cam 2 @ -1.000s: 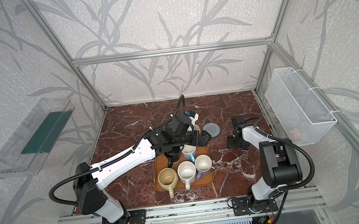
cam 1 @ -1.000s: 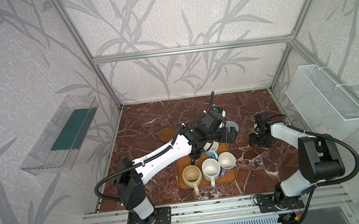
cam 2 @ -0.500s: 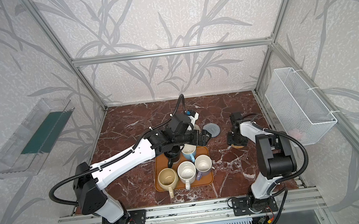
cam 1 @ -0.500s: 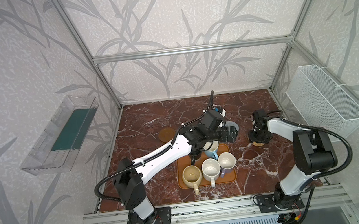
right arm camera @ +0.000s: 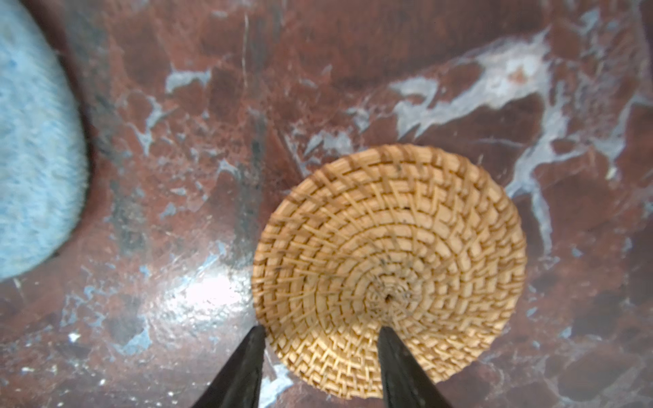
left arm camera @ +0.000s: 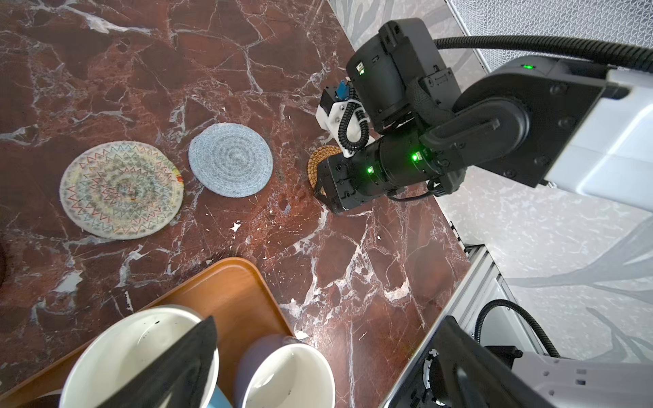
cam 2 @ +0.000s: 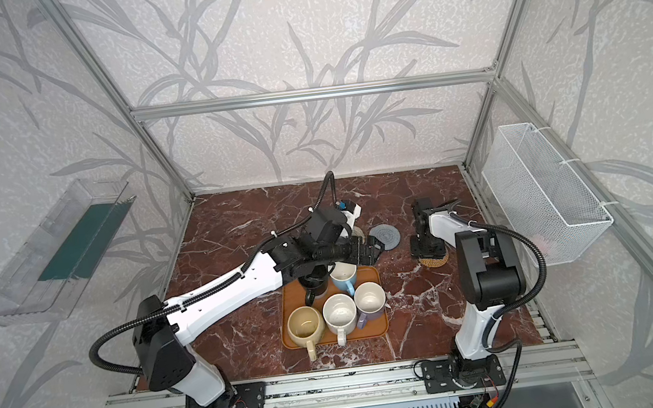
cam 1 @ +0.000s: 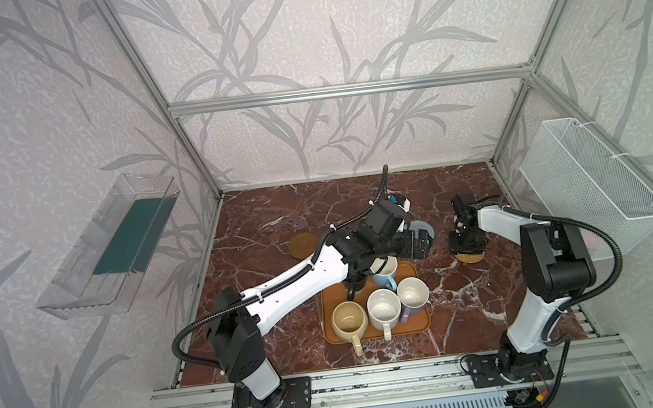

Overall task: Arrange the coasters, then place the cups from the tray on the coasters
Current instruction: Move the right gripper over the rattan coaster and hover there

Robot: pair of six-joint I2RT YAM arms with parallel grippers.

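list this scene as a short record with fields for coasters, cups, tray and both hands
coasters seen on table: brown wooden, cream woven, grey woven, rattan
cups: black, light blue, cream-yellow, white, lavender
cups on coasters: none, all five on the tray
left hand: open, empty, above the tray's far end
right hand: jaws apart, straddling the rattan's edge
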